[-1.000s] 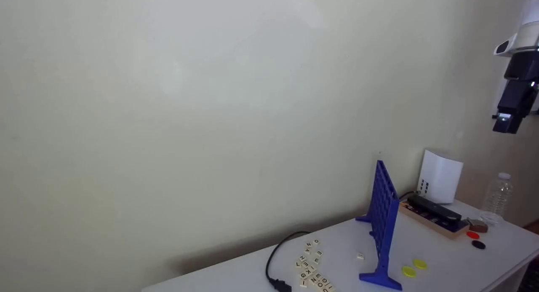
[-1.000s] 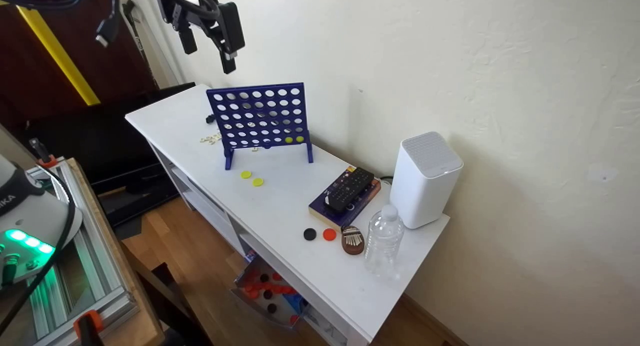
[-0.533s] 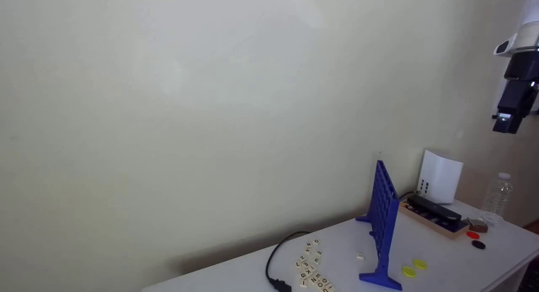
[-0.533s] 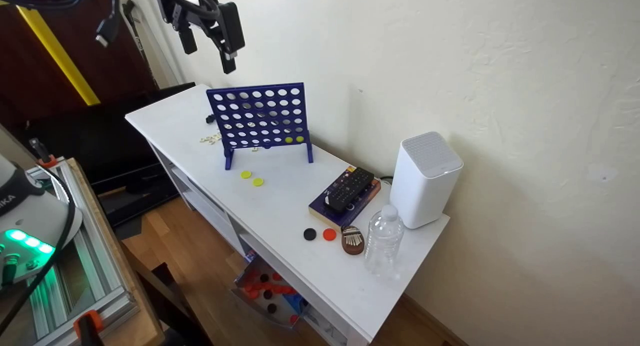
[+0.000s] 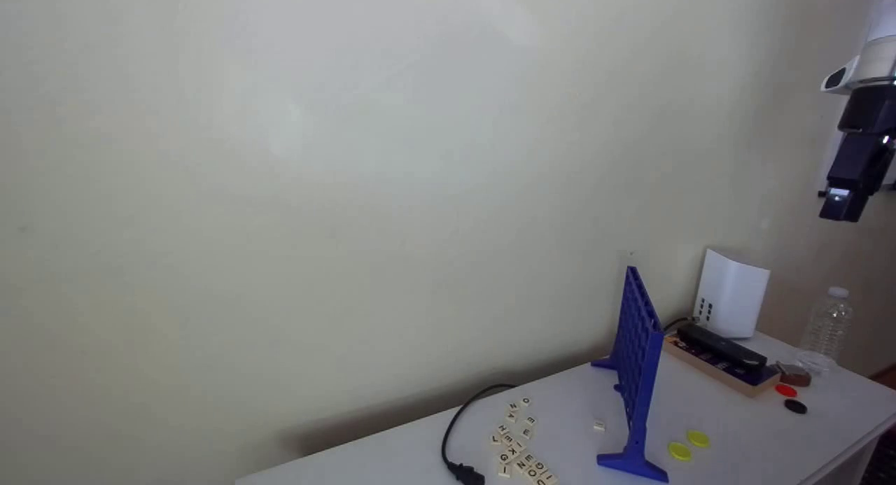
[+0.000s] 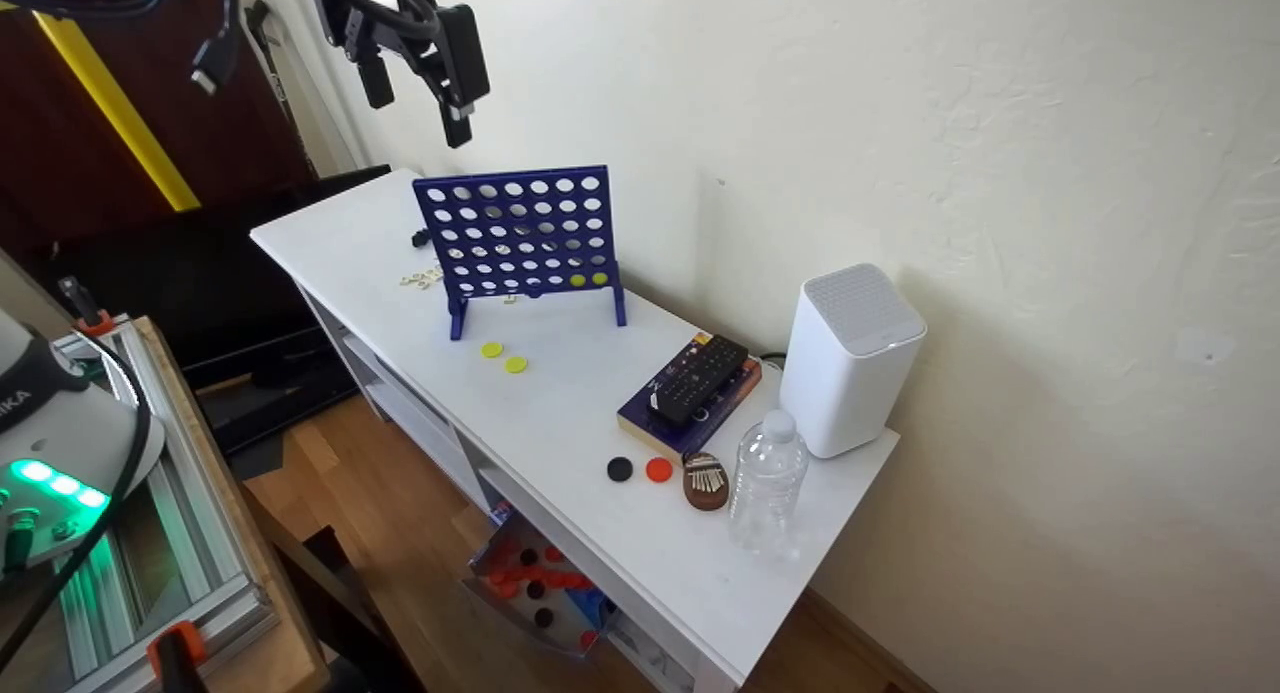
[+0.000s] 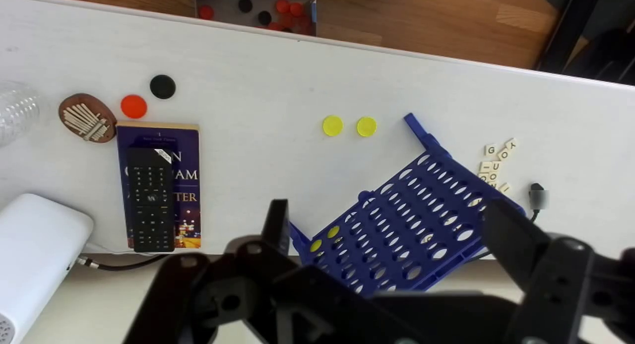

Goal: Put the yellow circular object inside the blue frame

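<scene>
Surface (image 6: 560, 423): white, long; the items of the task are carried on it.

Blue frame (image 6: 508, 221): 1, stood upright; 2 yellow discs (image 7: 333, 231) are seated in its lowest row, at 1 end.

Jaws: 1 pair, spread wide, nothing held between them; hung well above the surface in both exterior views.

Yellow tokens (image 7: 333, 125): 2 loose, laid flat near the blue frame, just beside each other, not touching. Which is meant cannot be told. Step in hand, as judged: the approach to 1 token. The token farther from the frame is better chosen. In the wrist view the jaws are ranged along the same line as the pair; they are best turned crosswise, lest the neighbour be struck. The rim should be pinched shallowly, so that the token can later be stood on edge over the frame's top.

Letter tiles (image 7: 490, 150): several, strewn beyond the frame; not to be disturbed.
</scene>
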Available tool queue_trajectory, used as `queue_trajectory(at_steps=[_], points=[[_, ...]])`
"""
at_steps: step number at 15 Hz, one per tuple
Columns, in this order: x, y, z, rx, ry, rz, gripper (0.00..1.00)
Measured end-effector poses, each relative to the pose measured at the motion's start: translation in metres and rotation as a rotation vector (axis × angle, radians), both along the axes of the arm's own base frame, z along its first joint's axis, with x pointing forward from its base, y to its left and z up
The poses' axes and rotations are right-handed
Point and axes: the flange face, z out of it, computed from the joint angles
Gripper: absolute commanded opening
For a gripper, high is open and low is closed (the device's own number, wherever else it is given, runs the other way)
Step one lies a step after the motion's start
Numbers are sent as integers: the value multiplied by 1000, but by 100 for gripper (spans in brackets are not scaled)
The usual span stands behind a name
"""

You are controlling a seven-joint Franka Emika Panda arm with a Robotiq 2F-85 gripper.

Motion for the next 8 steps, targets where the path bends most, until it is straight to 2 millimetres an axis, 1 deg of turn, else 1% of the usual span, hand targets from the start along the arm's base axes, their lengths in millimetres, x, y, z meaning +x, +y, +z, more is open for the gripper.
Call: queue_trajectory(at_steps=[6, 8], points=[[0, 0, 0, 0, 1, -6, 100], [3, -4, -4, -9, -7, -44, 100]])
